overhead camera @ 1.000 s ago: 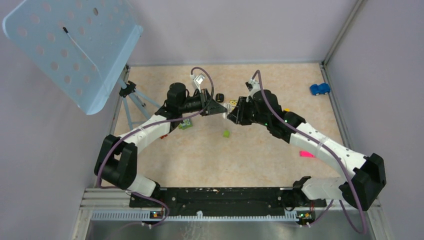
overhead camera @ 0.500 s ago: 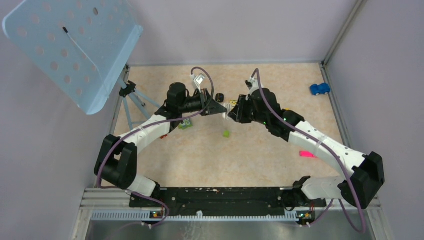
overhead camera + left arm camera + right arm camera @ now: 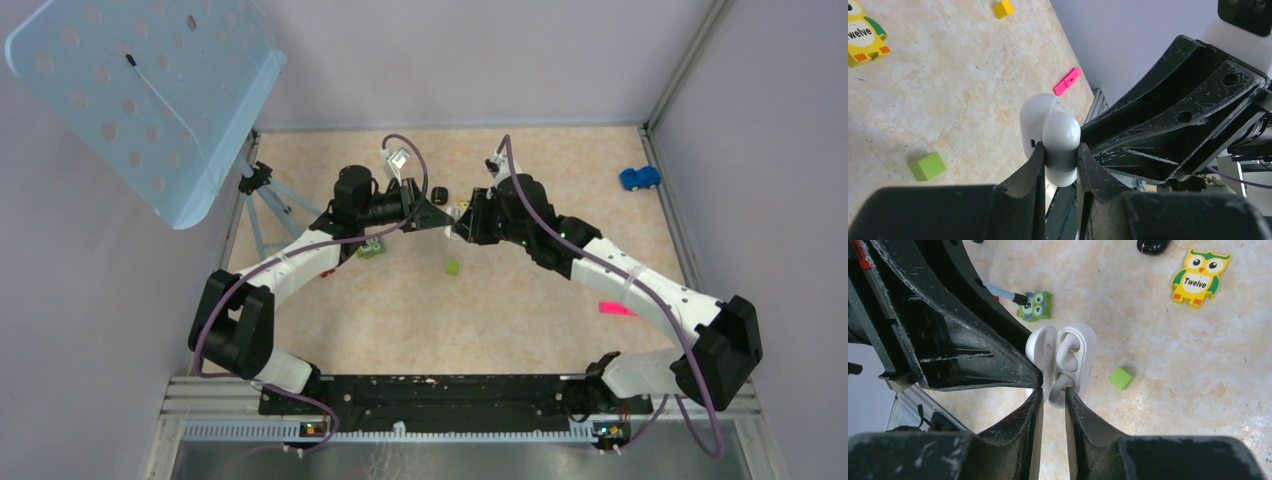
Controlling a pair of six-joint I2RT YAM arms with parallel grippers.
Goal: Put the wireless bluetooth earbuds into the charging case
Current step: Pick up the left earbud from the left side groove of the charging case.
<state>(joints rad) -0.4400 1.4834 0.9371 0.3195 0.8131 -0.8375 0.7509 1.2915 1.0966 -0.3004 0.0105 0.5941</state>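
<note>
You have the left gripper [image 3: 1060,152] clamped tight on the open charging case [image 3: 1060,131] between the arms, and the right gripper [image 3: 1053,396] is part open at a white earbud [image 3: 1060,385] at the socket, so next close on it, seat it squarely, then release.

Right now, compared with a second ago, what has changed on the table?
The right arm has swung slightly left, nudging the right end effector, part open, toward the charging case. The left end effector stays clamped on the case; green cube, blue car and pink piece have not moved.
</note>
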